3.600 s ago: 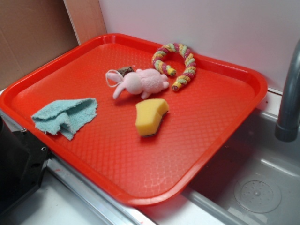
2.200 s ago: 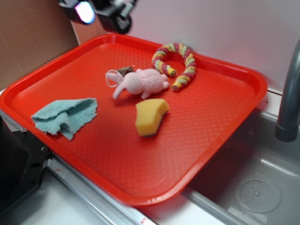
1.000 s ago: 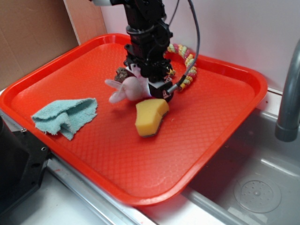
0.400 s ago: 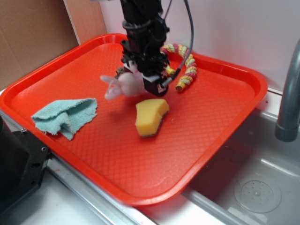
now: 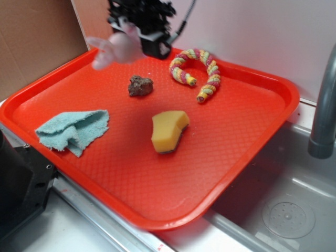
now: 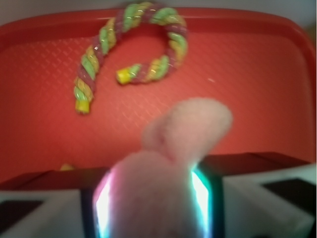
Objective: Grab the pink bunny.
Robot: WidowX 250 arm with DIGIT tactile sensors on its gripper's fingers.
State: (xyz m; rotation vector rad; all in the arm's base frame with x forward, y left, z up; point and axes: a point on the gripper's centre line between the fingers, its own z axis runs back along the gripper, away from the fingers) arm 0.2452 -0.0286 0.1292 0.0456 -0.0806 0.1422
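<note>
We found the red tray [image 5: 252, 142] carrying a brown lump [image 5: 140, 85], a twisted rope ring [image 5: 202, 71], a yellow sponge [image 5: 168, 130] and a blue cloth [image 5: 73, 129], all lying apart from one another. The gripper [image 5: 134, 39] hung above the tray's far edge. Its fingers [image 6: 210, 191] were clamped on the pink bunny [image 5: 116, 48], held clear of the tray.

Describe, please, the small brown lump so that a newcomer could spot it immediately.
Find the red tray. The brown lump lies near its back, left of the rope ring and behind the sponge. It is the only dark, rough, rock-like piece there.
</note>
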